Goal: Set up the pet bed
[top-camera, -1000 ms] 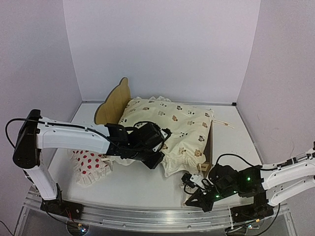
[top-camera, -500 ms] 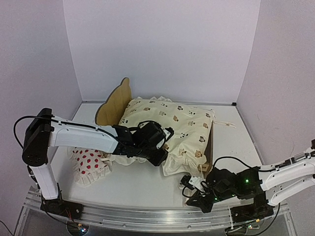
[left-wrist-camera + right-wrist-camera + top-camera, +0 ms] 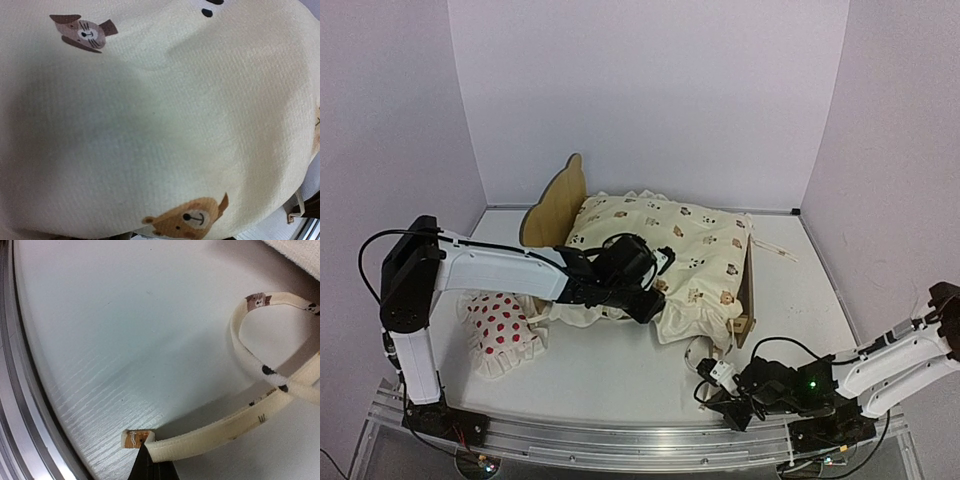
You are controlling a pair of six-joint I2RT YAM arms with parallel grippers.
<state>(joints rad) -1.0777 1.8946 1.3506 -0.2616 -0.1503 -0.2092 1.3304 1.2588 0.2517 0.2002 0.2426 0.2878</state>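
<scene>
The pet bed's bear-ear headboard and low foot rail stand mid-table. Its base is hidden under the cream animal-print quilt. My left gripper is buried in the quilt's near ruffled edge and is still part open. In the left wrist view the quilt fills the frame and hides the fingers. My right gripper sits low near the front edge. It is shut on the quilt's thin tie strap, whose end lies on the table beside my fingertip.
A small white red-dotted pillow lies on the table left of the bed, under my left arm. Another tie strap trails right of the foot rail. Purple walls close in left, back and right. A metal rail runs along the front.
My left gripper moved right with the quilt, which now lies flatter over the bed. The bed shifted slightly right. My right gripper moved down to the table with the strap.
</scene>
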